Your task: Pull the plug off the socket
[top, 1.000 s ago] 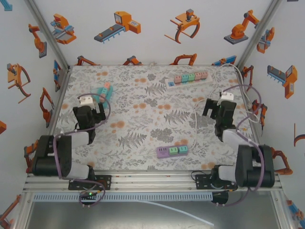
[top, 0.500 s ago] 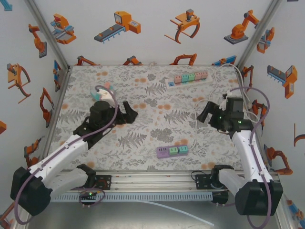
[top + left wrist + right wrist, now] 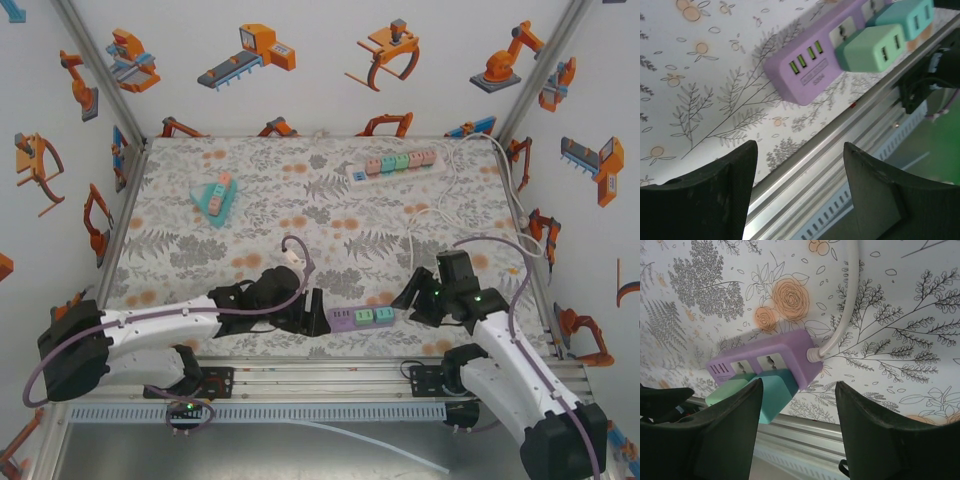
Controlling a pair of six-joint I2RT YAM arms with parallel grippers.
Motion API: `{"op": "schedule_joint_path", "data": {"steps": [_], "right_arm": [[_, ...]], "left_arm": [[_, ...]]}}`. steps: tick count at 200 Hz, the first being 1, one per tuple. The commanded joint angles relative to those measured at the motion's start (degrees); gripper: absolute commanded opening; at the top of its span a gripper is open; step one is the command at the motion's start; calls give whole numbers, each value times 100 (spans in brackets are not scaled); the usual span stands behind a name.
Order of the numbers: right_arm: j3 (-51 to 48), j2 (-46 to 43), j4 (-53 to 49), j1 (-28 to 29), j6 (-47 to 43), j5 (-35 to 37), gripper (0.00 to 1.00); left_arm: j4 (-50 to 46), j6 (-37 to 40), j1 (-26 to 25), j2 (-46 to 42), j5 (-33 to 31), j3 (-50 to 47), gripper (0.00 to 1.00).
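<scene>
Now, on approach, left fingers (image 3: 705, 200) and right fingers (image 3: 715, 440) flank the strip (image 3: 362, 318), spread and empty; next, pinch a plug (image 3: 871, 47).

The left arm (image 3: 150, 330) and the right arm (image 3: 515, 350) share one build: smooth white tube links set between bulky black joint housings, each rising from a black base plate (image 3: 205, 381) dotted with small screws. A purple cable (image 3: 297, 252) runs loose along each arm. Small green lights (image 3: 478, 297) glow on the right arm's black wrist block. The left gripper (image 3: 800, 150) and the right gripper (image 3: 799, 387) carry broad, matte black fingers (image 3: 705, 200), wedge-shaped, with pale scuffs along their edges.
</scene>
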Motion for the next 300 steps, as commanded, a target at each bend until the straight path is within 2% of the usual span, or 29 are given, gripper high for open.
{"op": "schedule_joint_path", "data": {"steps": [1,48,70,96,141,170,195,234,259,276,300], "right_arm": [[-109,-218,202,101,399,25,57],[-335,115,634,311,765,91,49],[-577,192,1163,592,1275,216,48],[-800,234,1508,916,1821,550,49],[-1268,1,2277,1503,2809,1196,47],[-1271,214,2675,1861,3069,1493,46],[-1128,735,3240,2337,3253,1857,45],[-596,2098,4246,3033,3341,2159,45],[-291,2740,4844,3391,3572,2430,49],[-206,2721,4730,3398,3531,2642,52],[-20,2132,3984,3341,3130,3114,56]], "left_arm": [[95,266,4,142,-270,24,65],[281,25,2,955,-310,315,53],[764,-188,4,1217,-74,236,53],[854,-400,27,1455,-76,226,53],[1205,-524,107,1442,85,41,53],[799,-668,330,1457,-105,-32,42],[681,-868,788,1121,-185,-429,39],[-299,-247,1269,285,-885,-611,40],[-818,-67,1833,-333,-1056,-883,43],[-1111,107,2062,-729,-1071,-942,50],[-1561,256,2170,-1166,-1175,-848,55]]}}
